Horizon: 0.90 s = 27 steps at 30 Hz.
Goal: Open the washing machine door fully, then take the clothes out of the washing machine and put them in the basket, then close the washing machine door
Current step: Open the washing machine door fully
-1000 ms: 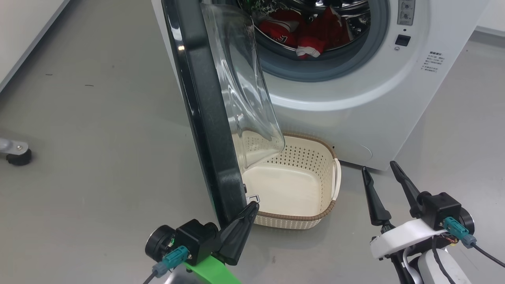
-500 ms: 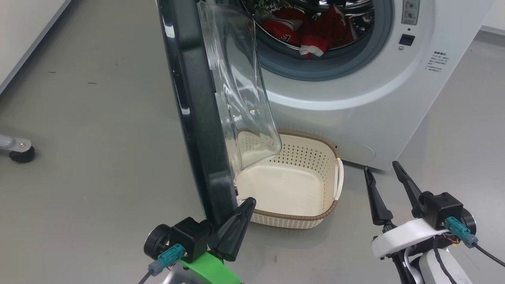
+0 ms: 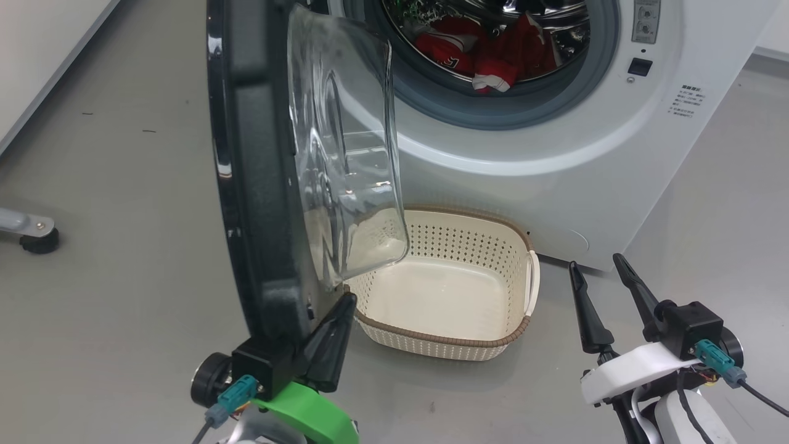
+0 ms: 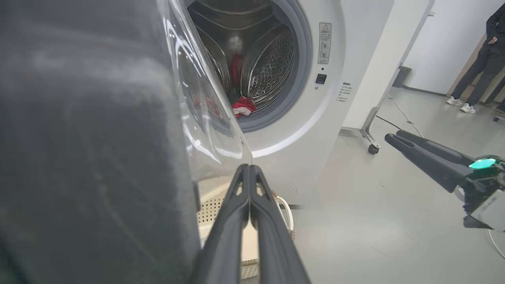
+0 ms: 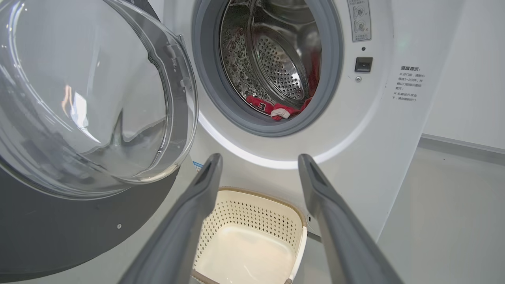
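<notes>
Clearly the door-opening step is the one in hand. At the left of the head view the washing machine door [image 3: 259, 185] stands nearly edge-on, well out from its frame. The left gripper [image 3: 345, 305] sits at the door's lower inner edge with its fingers clenched together, grasping nothing, so it serves as a pusher. To do this well, I would press outward low on the black ring, follow the hinge's arc, and stay off the glass bowl [image 3: 345, 154]. At centre frame the basket [image 3: 444, 342] stands empty below the opening. Above it the clothes [image 3: 487, 55] lie in the drum of the washing machine [image 3: 555, 172]. At lower right the right gripper [image 3: 596, 261] hangs spread wide and empty. Counted: one door, one basket, one machine, two grippers. The red heap may be two garments, though folds hide the seams.
</notes>
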Motion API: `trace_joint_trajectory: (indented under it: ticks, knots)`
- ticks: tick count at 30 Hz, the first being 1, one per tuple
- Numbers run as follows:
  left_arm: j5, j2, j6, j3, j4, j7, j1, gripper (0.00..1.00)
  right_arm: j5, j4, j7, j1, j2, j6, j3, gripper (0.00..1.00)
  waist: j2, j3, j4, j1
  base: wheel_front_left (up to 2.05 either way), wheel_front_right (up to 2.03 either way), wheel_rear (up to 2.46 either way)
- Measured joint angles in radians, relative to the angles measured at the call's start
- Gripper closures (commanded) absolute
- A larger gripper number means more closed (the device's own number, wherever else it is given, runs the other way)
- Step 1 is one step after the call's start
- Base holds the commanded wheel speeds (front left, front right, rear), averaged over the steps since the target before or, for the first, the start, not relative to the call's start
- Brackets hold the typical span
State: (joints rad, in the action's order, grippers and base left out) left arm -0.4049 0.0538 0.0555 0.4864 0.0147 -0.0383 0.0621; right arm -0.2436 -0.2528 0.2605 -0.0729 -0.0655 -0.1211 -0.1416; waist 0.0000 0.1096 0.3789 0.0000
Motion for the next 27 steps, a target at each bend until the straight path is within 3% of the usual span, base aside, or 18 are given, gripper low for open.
trace_joint_trajectory:
  ticks: [12,27]
  knots:
    - [-0.009,0.001,0.037,-0.108,-0.016,-0.042,-0.018,1.0,0.0,0.0,0.0,0.0,0.002,-0.001,0.008,0.0,0.0,0.0,0.008,0.0,0.0,0.0,0.0]
    - [-0.042,0.008,0.051,-0.262,-0.053,-0.1,-0.023,1.0,0.007,0.0,0.0,0.0,0.003,-0.001,0.02,0.0,0.0,0.014,0.012,0.0,0.0,0.0,0.0]
